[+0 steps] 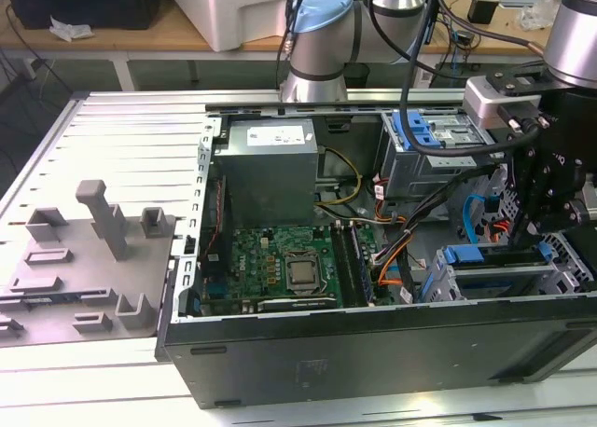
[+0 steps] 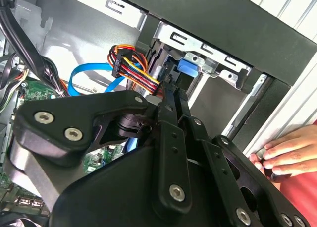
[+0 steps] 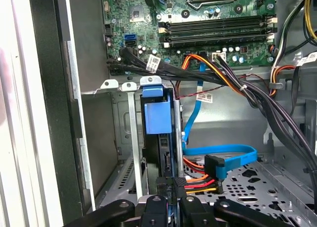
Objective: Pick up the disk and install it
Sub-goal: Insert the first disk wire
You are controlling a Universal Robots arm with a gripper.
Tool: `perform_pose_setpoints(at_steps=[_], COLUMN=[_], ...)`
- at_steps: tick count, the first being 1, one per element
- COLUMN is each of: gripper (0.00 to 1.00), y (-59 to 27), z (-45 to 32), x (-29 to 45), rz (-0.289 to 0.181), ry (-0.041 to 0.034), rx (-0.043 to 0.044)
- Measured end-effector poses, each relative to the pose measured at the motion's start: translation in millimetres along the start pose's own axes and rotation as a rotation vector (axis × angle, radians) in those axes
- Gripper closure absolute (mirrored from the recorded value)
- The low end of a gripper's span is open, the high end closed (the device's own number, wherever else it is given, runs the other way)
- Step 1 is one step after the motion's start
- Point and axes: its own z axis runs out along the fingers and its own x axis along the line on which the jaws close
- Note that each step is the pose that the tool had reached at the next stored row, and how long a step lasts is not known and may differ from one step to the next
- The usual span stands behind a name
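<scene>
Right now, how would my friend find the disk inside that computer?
Find the open black computer case. At the exterior view's right, by its front wall, a grey drive cage holds the disk, edge-on in its slot. Its blue carrier bracket sets it apart from the bare metal.

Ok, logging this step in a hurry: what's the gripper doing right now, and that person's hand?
Gripper: shut, fingertips at the disk standing in the drive cage; whether it grips cannot be told.
Person's hand: off the case, holding a small dark object.
</scene>
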Motion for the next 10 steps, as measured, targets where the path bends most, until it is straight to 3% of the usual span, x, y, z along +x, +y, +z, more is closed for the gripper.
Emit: perform_pose_setpoints(at_steps=[10], gripper=[0.84], y=[-0.3], z=[1.1], x=[-0.2], rz=[-0.005], ry=[-0.0004], rx=[-0.0038])
